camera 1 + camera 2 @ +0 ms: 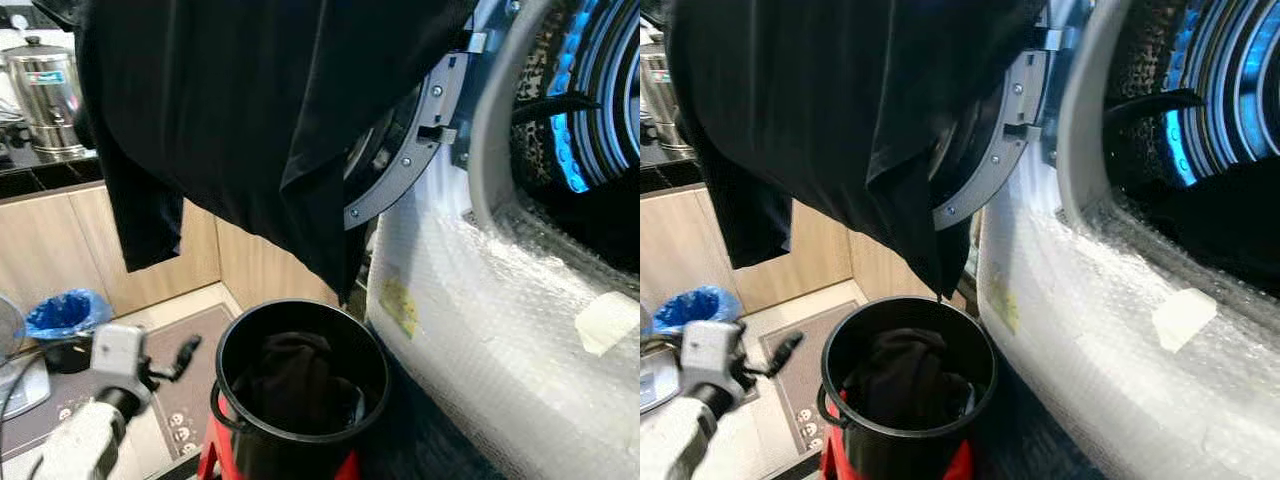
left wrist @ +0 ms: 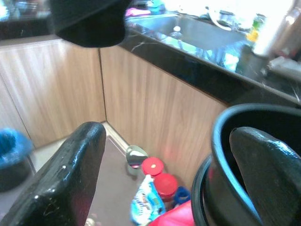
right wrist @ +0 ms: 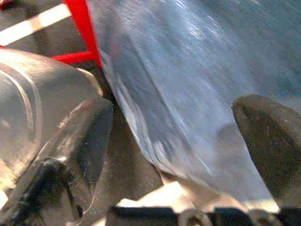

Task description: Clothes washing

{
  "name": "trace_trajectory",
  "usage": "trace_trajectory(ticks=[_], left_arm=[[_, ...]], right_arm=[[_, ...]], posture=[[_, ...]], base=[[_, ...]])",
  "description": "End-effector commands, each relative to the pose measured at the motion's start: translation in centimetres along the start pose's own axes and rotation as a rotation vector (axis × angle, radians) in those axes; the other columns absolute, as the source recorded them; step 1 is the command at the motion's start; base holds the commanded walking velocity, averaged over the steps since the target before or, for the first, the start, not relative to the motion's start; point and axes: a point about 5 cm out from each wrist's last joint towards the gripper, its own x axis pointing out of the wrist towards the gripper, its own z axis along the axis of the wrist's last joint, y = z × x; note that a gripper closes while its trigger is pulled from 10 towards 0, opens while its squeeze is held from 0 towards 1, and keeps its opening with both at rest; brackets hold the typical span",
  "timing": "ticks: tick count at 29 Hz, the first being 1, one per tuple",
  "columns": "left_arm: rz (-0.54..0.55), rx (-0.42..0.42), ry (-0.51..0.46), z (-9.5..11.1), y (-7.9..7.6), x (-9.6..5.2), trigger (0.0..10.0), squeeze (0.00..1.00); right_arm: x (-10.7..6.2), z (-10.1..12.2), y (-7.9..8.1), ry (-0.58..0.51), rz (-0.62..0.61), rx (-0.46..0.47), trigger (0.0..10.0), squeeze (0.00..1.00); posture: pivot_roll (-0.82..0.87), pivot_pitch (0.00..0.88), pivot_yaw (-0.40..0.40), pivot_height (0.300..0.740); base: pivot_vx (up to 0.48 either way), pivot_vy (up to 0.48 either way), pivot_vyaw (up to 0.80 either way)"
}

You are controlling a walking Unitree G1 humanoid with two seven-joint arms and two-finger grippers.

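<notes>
I see the black cloth garment (image 1: 250,120) draped high over the open round washer door (image 1: 400,170), above the black plastic bucket (image 1: 300,390); my left gripper (image 1: 175,360), fingers wide and empty, sits lower left; right gripper (image 3: 174,141) wide too.

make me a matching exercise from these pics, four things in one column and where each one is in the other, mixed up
Things:
1. black garment
2. black bucket
3. blue bag
4. steel urn

Places:
A. on the dark counter
B. on the floor by the wooden cabinets
C. draped over the open washer door
D. on the red stand beside the washer, dark clothes inside

Pairs: 1-C, 2-D, 3-B, 4-A
</notes>
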Motion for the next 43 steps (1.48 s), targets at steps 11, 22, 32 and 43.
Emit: trace_trajectory(ticks=[11,22,32,43], left_arm=[[-0.083,-0.121,0.097,1.8,0.2,5.0,10.0,0.0],[-0.108,-0.136,0.113,1.9,0.2,5.8,10.0,0.0],[-0.236,-0.171,0.216,4.2,-2.9,9.0,10.0,0.0],[-0.541,-0.091,0.28,5.9,-7.8,9.8,10.0,0.0]], right_arm=[[-2.7,-1.2,-1.8,-0.079,-0.037,0.007,10.0,0.0],[-3.2,-1.5,-1.7,-0.085,-0.034,0.011,10.0,0.0],[-5.3,-4.0,-1.1,-0.047,-0.047,0.044,10.0,0.0],[-6.1,-5.0,-0.2,-0.04,-0.054,0.075,10.0,0.0]], posture=[[-0.1,0.092,-0.112,0.74],[-0.11,0.097,-0.11,0.74],[-0.16,0.139,-0.086,0.74],[-0.17,0.182,-0.065,0.74]], base=[[0.0,0.0,0.0],[0.0,0.0,0.0],[0.0,0.0,0.0],[0.0,0.0,0.0]])
